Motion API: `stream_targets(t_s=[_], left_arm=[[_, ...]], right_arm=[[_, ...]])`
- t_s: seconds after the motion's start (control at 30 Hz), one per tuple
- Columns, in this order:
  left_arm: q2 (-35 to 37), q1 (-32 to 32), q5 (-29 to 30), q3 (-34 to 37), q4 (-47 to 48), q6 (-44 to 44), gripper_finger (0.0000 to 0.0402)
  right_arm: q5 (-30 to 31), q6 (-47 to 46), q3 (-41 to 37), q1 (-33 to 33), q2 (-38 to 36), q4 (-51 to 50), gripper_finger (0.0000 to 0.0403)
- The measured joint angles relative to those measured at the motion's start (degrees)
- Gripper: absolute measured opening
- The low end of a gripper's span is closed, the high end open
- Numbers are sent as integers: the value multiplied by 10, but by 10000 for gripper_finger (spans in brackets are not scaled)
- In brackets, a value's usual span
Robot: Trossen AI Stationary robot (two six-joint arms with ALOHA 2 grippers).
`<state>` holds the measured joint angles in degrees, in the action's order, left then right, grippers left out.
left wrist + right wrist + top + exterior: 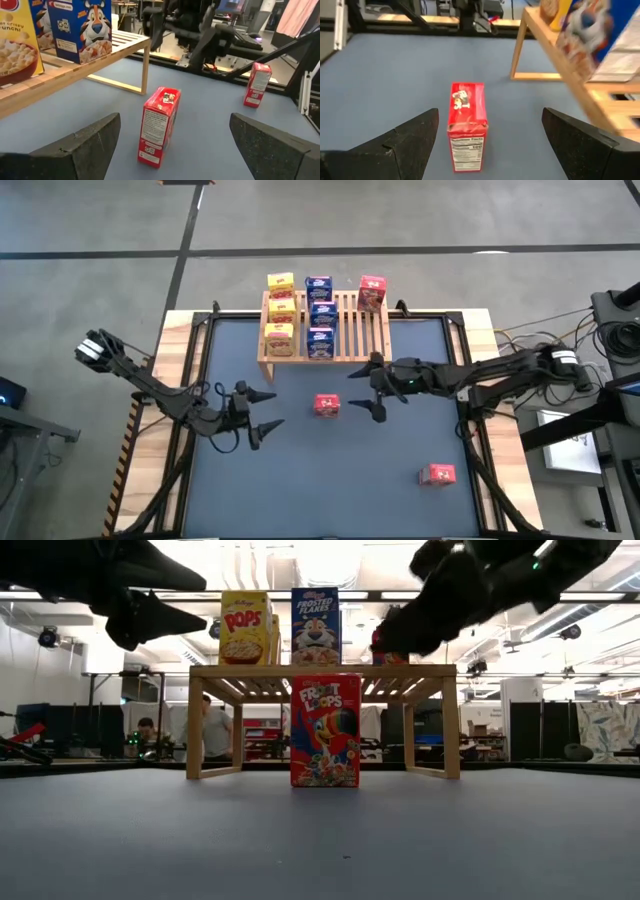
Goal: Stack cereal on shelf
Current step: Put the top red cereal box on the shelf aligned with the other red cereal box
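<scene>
Between the spread right end effector (372, 388) fingers stands a small red cardboard cereal box (327, 405). Left end effector (262, 412) also spread. Risk: an off-centre closure could topple it.

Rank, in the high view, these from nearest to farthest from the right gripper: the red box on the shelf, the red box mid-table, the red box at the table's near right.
From the right gripper:
1. Mid-table red box, just beside it.
2. Shelf red box, on the rack's right end.
3. Near-right red box, toward the table's front edge.

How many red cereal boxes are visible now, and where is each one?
3: one red box on the shelf's right part, one standing mid-table between both grippers, one near the table's front right. None appears hidden.
</scene>
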<state>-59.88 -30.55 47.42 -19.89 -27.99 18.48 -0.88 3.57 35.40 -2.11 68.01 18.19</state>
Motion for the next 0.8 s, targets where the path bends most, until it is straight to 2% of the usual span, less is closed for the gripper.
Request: stream_targets(t_s=[0.37,0.8], left_arm=[[0,0,0,-26,13,-34,359],[0,0,-5,-48,61,-28,359]], right_arm=[[-14,-46,0,-3,169,200,345],[-25,-61,19,-6,255,231,358]])
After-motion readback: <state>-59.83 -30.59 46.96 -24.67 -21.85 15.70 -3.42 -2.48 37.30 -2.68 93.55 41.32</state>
